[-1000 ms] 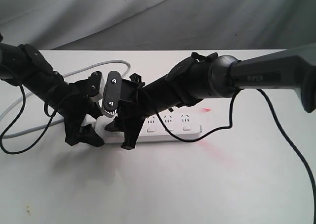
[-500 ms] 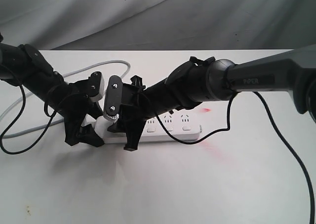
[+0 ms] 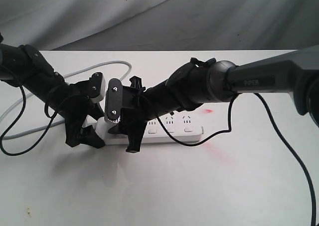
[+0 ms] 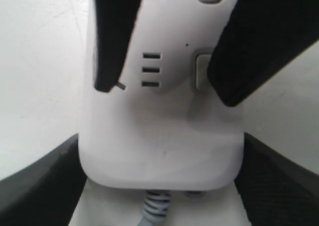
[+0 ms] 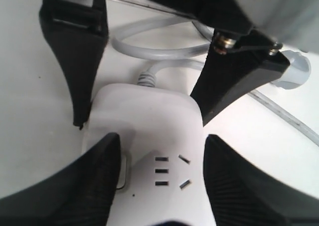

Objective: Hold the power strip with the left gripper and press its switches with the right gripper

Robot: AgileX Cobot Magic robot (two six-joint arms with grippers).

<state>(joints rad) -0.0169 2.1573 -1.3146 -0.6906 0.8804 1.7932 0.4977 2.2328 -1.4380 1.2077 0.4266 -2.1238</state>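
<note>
The white table (image 3: 209,186) fills most of my exterior view. The power strip (image 3: 185,131) lies flat across its middle, running left to right, with its left half hidden under both arms. I judge the hold is made and the pressing step is in hand, starting at the cord end.

The right gripper (image 5: 159,186) reaches across from the right of the frame and comes down over the strip's left part. Its jaws stand apart, one on each long side of the end socket group. The left gripper (image 3: 85,136) sits at the strip's left end. In its wrist view its fingers (image 4: 45,186) bear on both long edges just beside where the grey cord (image 4: 157,206) leaves the body, so I read it as clamped on the strip.

Three of the switches (image 3: 171,129) show free along the near edge, right of centre. The first switch (image 4: 201,71) is half covered by one right finger. I cannot tell whether that tip is touching the button or only above it.

The next move, as I see it, calls for a short straight push down through that fingertip. The left clamp has to keep the strip from tipping or sliding. After that comes a lift and a step rightward to the next button.
</note>
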